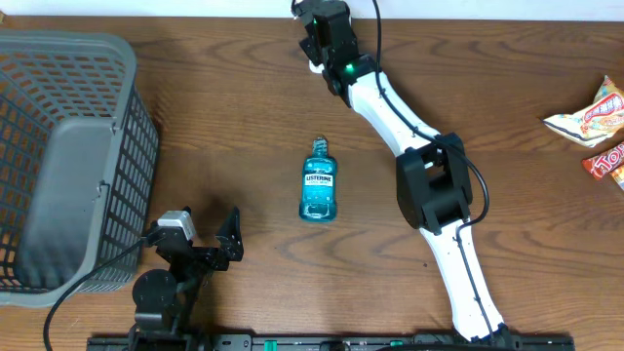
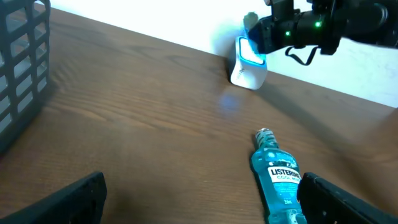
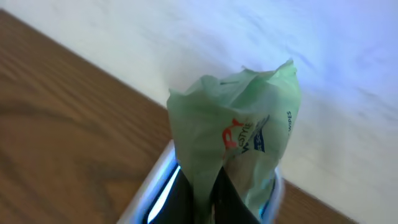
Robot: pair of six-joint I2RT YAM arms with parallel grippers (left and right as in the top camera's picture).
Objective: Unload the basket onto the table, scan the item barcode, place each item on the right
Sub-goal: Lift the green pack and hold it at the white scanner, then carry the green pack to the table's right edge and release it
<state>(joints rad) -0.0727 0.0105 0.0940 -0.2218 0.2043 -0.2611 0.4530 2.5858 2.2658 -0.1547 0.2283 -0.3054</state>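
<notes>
My right gripper (image 3: 211,190) is shut on a pale green wipes packet (image 3: 242,130) and holds it upright. Just behind and below the packet is the white barcode scanner (image 3: 157,186), its window glowing blue. In the overhead view the right gripper (image 1: 320,44) sits over the scanner (image 1: 314,66) at the table's far edge. The left wrist view shows the scanner (image 2: 249,62) lit blue under the right arm. My left gripper (image 1: 207,237) rests open near the front left, with nothing between its fingers (image 2: 68,199).
A blue Listerine bottle (image 1: 319,185) lies flat mid-table, close to my left gripper's right finger (image 2: 339,199). A grey mesh basket (image 1: 68,156) fills the left side. Two snack packets (image 1: 590,117) lie at the right edge.
</notes>
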